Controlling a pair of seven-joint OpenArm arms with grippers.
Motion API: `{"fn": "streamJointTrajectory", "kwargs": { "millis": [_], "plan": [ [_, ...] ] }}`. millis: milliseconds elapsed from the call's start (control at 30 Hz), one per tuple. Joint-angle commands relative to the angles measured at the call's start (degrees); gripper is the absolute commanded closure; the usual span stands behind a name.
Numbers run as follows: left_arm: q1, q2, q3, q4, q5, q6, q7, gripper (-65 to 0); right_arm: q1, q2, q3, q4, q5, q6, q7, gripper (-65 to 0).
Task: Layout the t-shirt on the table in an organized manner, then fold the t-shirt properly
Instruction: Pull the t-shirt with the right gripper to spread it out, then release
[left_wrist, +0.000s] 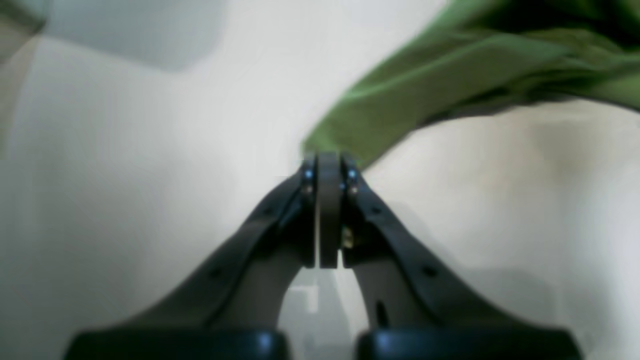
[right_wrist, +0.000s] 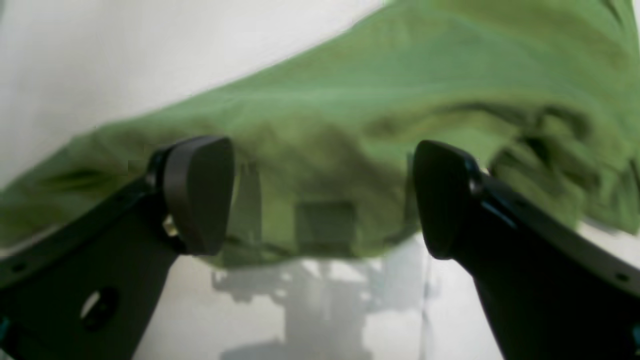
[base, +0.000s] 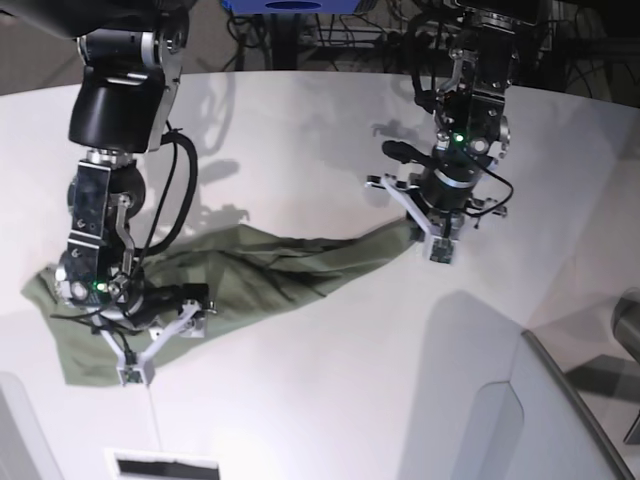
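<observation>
Base view, left to right. The right end effector (base: 150, 345) hangs low over the bench (base: 320, 400), fingers spread, directly above the bunched end of the t-shirt (base: 240, 275). From there the olive fabric runs as a twisted band up and across to the left end effector (base: 432, 232), where it narrows to a point below the fingertips. Further right, a grey angled panel (base: 560, 400) with a dark edge stands apart from both arms.

Right wrist view. This view shows what the base view cannot resolve: the two dark pads (right_wrist: 200, 192) of the right end effector (right_wrist: 322, 195) stand wide apart with nothing between them. The t-shirt (right_wrist: 400, 100) lies crumpled just beyond and below the pads, its near edge ending on the white bench (right_wrist: 100, 50). No fabric is pinched.

Left wrist view. The left end effector (left_wrist: 329, 170) has its fingers pressed together. A narrow tip of the t-shirt (left_wrist: 450, 70) shows below the raised fingertips and stretches away up and to the right, lying flat on the bench (left_wrist: 150, 175). The picture is blurred; the fabric lies slack below the tips, which agrees with the band seen from the base view.
</observation>
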Motion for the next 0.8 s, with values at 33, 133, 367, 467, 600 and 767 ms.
{"fn": "streamJointTrajectory", "kwargs": {
  "millis": [33,133,367,467,600,767],
  "plan": [
    [0.6,-0.3,-1.9,1.0,-0.1,0.3,-0.8,0.0,1.5,0.1,0.1,-1.9,0.2,0.1,2.5,-47.9],
    [2.3,-0.4,-4.6,1.1,-0.1,0.2,-0.8,0.0,1.5,0.9,0.1,-3.6,0.2,0.1,3.3,-45.0],
    [5.4,-0.3,-12.0,1.1,-0.1,-7.0,-1.0,0.0,-0.1,0.8,5.6,0.5,0.0,0.1,2.6,-45.5],
    [6.3,-0.1,-13.9,1.1,-0.1,-10.0,-1.0,0.0,-0.6,0.9,6.8,1.3,0.1,0.1,1.4,-45.5],
    [6.5,0.0,-14.2,1.1,-0.1,-11.1,-1.1,0.0,-0.4,0.9,8.8,-1.3,0.2,0.1,1.5,-45.6],
    [6.5,0.0,-14.0,1.5,-0.1,-11.1,-1.1,0.0,1.0,0.9,8.8,-4.8,0.2,0.2,1.7,-44.7]
  ]
}}
